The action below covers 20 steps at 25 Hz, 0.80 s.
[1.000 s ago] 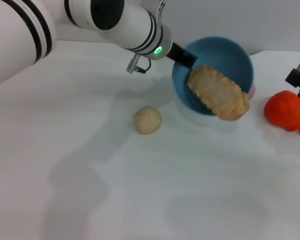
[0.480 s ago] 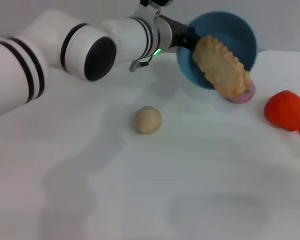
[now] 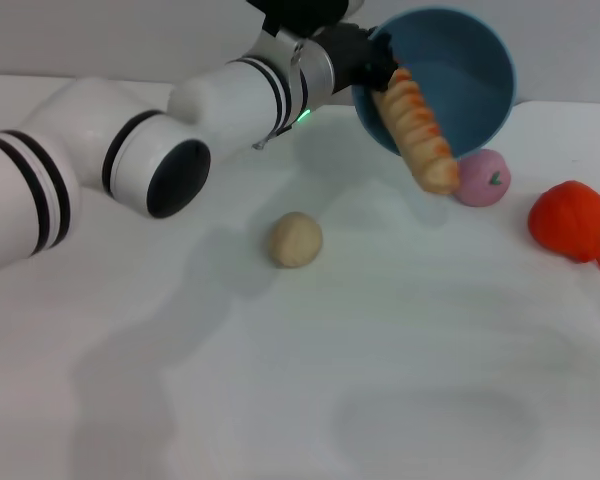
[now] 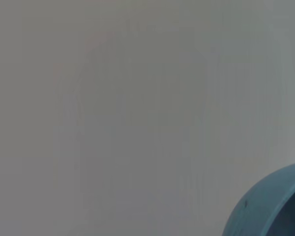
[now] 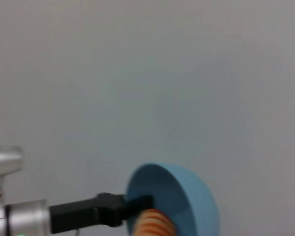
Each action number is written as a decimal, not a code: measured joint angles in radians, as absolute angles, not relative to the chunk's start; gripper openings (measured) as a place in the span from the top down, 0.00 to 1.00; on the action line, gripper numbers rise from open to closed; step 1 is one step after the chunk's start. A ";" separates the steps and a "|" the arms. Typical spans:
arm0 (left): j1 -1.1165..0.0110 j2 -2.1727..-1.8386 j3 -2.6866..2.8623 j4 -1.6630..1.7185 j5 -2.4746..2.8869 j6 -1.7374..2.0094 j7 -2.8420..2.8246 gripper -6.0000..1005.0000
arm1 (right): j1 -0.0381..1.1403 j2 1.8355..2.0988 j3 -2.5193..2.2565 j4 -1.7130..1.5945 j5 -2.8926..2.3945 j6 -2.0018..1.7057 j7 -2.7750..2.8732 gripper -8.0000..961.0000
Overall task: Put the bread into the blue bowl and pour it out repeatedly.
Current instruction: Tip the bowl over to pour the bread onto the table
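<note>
My left gripper [image 3: 372,62] is shut on the rim of the blue bowl [image 3: 458,70] and holds it raised and tipped on its side at the back of the table, its opening facing me. The bread [image 3: 416,130] is sliding out over the bowl's lower rim, edge-on, its ridged side showing, its low end hanging above the table beside a pink ball. The right wrist view shows the bowl [image 5: 187,196], the bread's top [image 5: 152,223] and the left gripper's black fingers [image 5: 119,205] on the rim. The left wrist view shows only a piece of the bowl [image 4: 270,206]. My right gripper is out of view.
A small round beige ball [image 3: 296,239] lies mid-table. A pink ball [image 3: 483,178] lies under the bowl's right side. A red-orange fruit-like thing [image 3: 572,220] lies at the right edge. The table is white.
The left arm has lifted the bowl higher and tipped it further. The bread has turned edge-on and slid down toward the rim. The right gripper, seen at the right edge a second ago, has left the view.
</note>
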State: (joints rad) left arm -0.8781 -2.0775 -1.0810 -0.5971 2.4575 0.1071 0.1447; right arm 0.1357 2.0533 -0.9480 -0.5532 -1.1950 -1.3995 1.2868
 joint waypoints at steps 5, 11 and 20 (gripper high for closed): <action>-0.855 -2.077 -1.016 -0.584 2.458 0.227 0.144 0.98 | 0.153 2.042 -0.948 -0.523 -1.235 -1.329 1.341 0.52; -0.839 -2.078 -0.978 -0.580 2.457 0.307 0.144 0.98 | 0.177 2.034 -0.948 -0.476 -1.263 -1.275 1.360 0.52; -0.837 -2.079 -0.951 -0.577 2.457 0.335 0.134 0.98 | 0.183 2.030 -0.957 -0.454 -1.264 -1.270 1.357 0.52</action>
